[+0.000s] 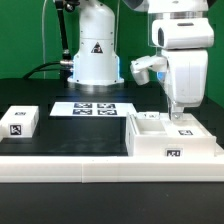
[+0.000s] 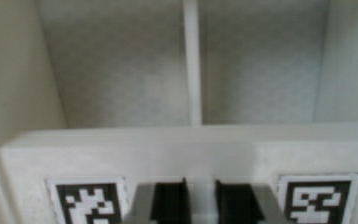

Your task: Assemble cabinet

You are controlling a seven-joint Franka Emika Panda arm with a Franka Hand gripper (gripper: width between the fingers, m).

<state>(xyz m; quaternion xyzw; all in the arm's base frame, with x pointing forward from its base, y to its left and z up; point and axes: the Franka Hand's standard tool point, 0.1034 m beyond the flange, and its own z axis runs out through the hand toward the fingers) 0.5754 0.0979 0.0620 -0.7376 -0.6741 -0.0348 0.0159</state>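
Note:
The cabinet (image 1: 176,143) is the big white box at the exterior view's right, with tags on its front and top. My gripper (image 1: 180,118) reaches straight down onto its top, towards the back right. In the wrist view the cabinet (image 2: 105,150) fills the frame: a white panel with two tags, and beyond it a thin upright white edge (image 2: 190,60). My gripper (image 2: 195,203) has its two dark fingers (image 2: 158,203) close together with a thin white strip of the cabinet between them. What lies under the fingertips is hidden.
A small loose white part (image 1: 20,122) with a tag lies at the exterior view's left. The marker board (image 1: 92,108) lies flat in the middle at the back, before the white robot base (image 1: 95,55). A low white wall (image 1: 70,162) runs along the front.

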